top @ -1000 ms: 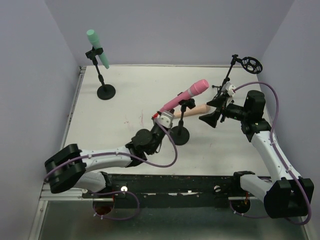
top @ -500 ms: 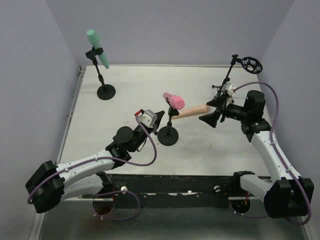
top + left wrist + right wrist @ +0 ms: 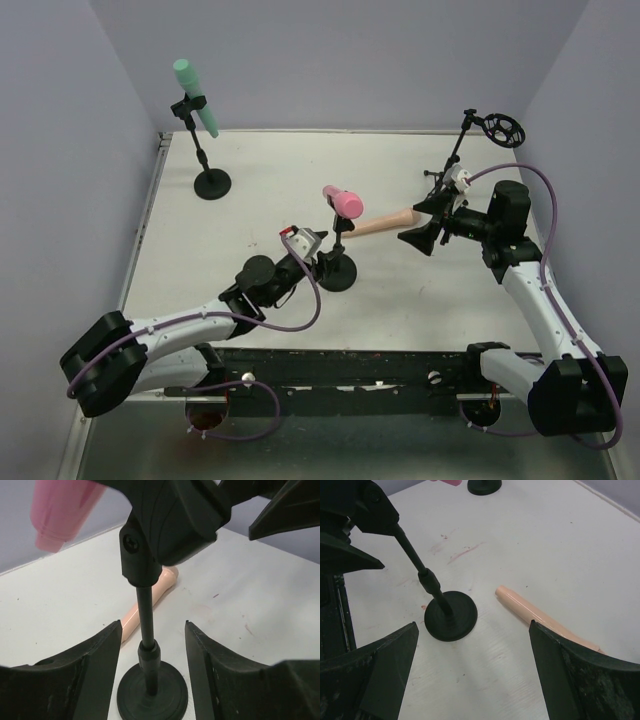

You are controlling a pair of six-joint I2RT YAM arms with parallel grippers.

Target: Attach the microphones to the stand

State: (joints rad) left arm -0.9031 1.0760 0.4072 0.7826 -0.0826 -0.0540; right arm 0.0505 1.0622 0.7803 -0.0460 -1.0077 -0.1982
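The left gripper, jaws loosely apart, flanks the pole of the stand under the pink microphone; the right gripper gapes wide, the peach microphone lying just ahead.

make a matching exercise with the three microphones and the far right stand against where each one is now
1 teal-green microphone
2 pink microphone
3 peach microphone
4 far right stand

A lying on the table
B holder empty
C held in the far left stand
D held in the middle stand

Pairs: 1-C, 2-D, 3-A, 4-B
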